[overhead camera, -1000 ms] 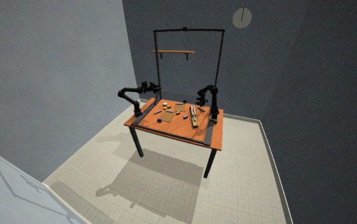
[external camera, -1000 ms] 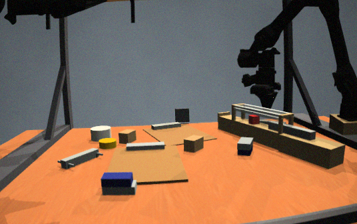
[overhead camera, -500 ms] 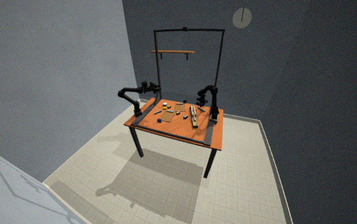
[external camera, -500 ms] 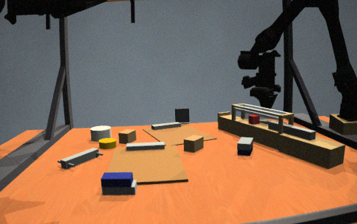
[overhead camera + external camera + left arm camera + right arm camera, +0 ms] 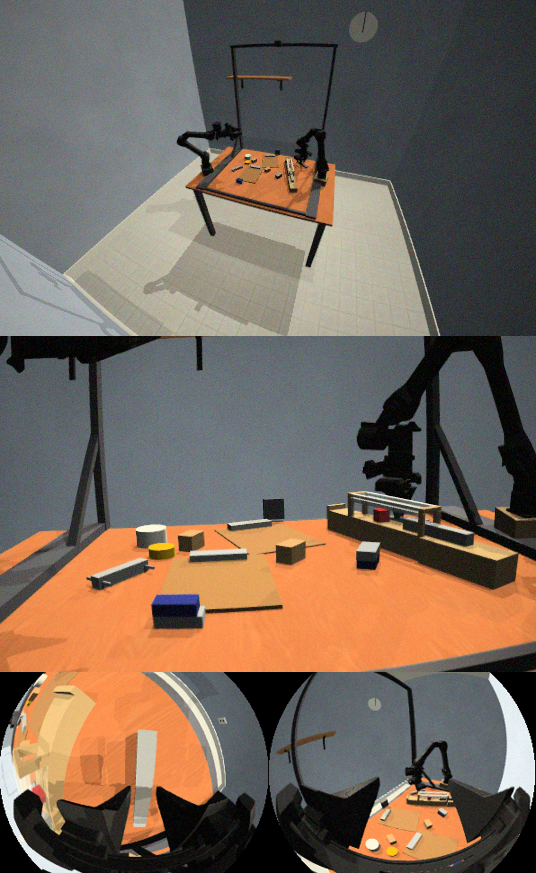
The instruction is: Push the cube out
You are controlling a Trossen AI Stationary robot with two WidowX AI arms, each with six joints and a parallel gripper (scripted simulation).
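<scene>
The tan channel (image 5: 420,541) lies at the right of the table, with a framed roof (image 5: 395,503) over its far part. The red cube (image 5: 381,514) sits inside under that roof; it also shows in the left wrist view (image 5: 39,793). A grey bar (image 5: 437,531) lies in the channel's near part. The far end has a small raised lip (image 5: 336,508). My left gripper (image 5: 395,486) hangs just behind the channel, its fingers partly open and empty over a grey bar (image 5: 144,776) on the table. My right gripper (image 5: 235,132) is raised high at the other side, open and empty.
A white cylinder (image 5: 151,535), a yellow disc (image 5: 161,550), two brown cubes (image 5: 191,540) (image 5: 290,551), grey bars (image 5: 218,554) (image 5: 249,524), a pegged bar (image 5: 119,573), blue-and-grey blocks (image 5: 177,610) (image 5: 368,555), a dark cube (image 5: 273,509) and cardboard sheets (image 5: 225,581) lie about.
</scene>
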